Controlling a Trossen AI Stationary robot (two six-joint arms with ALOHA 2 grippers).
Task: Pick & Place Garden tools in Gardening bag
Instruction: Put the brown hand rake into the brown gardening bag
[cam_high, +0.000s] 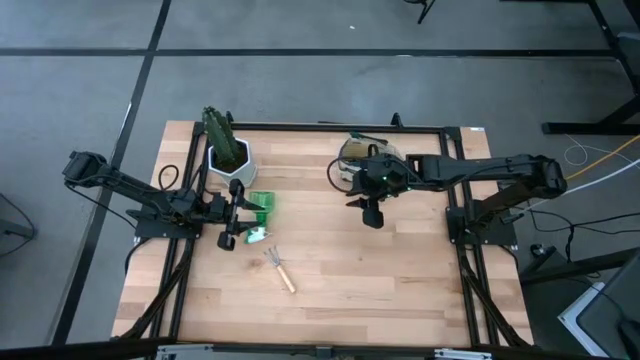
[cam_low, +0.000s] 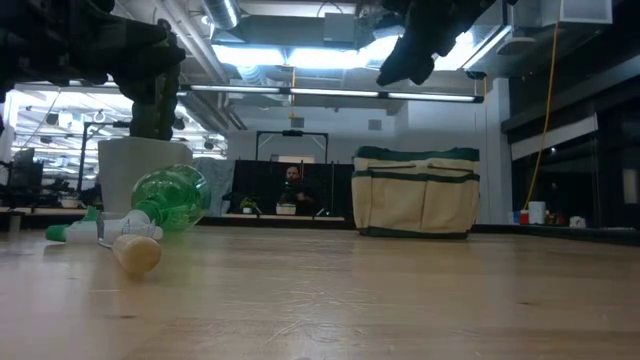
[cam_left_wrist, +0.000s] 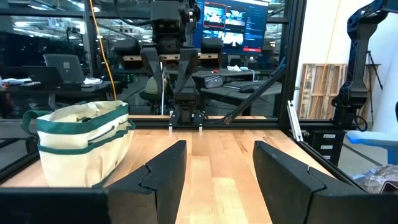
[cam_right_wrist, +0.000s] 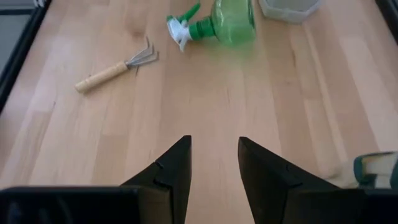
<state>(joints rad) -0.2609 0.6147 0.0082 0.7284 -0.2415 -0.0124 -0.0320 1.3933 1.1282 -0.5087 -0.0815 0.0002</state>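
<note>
Both sets of jaws are standing apart and gripping nothing: the right gripper (cam_high: 373, 217) is hovering over the desk (cam_high: 400, 290) just beside the gardening bag (cam_high: 358, 152). The left gripper (cam_high: 232, 213) is waiting by the green spray bottle (cam_high: 260, 204), with the rake (cam_high: 279, 268) lying near it.

No legible text, label or brand is seen on anything on the table. Text on the monitors (cam_left_wrist: 227, 22) in the room cannot be read.
</note>
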